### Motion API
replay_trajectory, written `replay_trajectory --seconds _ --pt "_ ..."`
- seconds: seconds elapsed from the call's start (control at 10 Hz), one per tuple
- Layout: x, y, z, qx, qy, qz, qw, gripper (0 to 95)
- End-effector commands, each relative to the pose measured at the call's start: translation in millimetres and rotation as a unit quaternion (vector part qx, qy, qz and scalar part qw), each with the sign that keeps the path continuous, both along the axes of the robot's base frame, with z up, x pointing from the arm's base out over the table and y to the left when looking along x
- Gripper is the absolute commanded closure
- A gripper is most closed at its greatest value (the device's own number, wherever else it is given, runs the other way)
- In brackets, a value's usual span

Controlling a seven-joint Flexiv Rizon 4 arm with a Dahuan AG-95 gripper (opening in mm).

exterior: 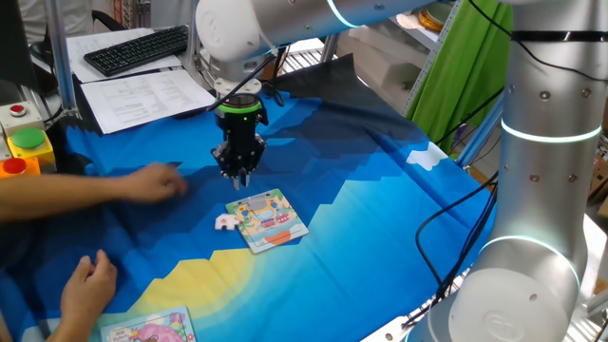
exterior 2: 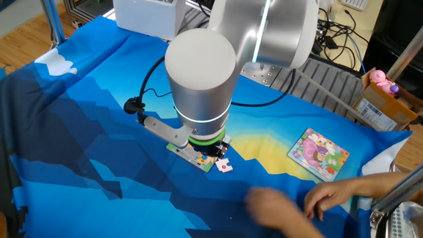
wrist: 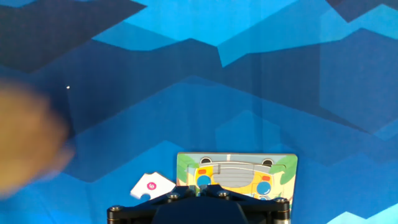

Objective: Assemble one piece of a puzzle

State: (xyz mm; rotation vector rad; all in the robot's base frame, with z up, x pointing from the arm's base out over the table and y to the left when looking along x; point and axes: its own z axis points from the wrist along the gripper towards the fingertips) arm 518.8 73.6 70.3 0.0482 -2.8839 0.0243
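The puzzle (exterior: 269, 220) is a small square board with a cartoon picture in yellow, pale blue and green, lying on the blue cloth. It also shows in the hand view (wrist: 236, 167) and, mostly hidden under the arm, in the other fixed view (exterior 2: 193, 155). The piece (exterior: 225, 221) is tiny and whitish with a pink dot. It lies loose on the cloth just beside the board's edge (wrist: 151, 185) (exterior 2: 225, 166). My gripper (exterior: 238, 177) hangs a little above the cloth behind the board, fingers together and empty (wrist: 199, 188).
A person's hand (exterior: 152, 182) reaches over the cloth left of my gripper and is a blur in the hand view (wrist: 25, 146). Another hand (exterior: 90, 280) rests near a pink-pictured board (exterior: 149, 330) (exterior 2: 318, 154). A keyboard (exterior: 138, 49) and papers lie behind.
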Motion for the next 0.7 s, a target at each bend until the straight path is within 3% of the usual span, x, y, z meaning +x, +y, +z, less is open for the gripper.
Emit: replay_trajectory --seconds 0.1,0.7 --pt "0.6 -0.9 0.0 0.001 0.0 0.0 1.0 95.0" --pt "0.4 -1.9 2.1 0.009 0.001 -0.01 0.9999 95.0"
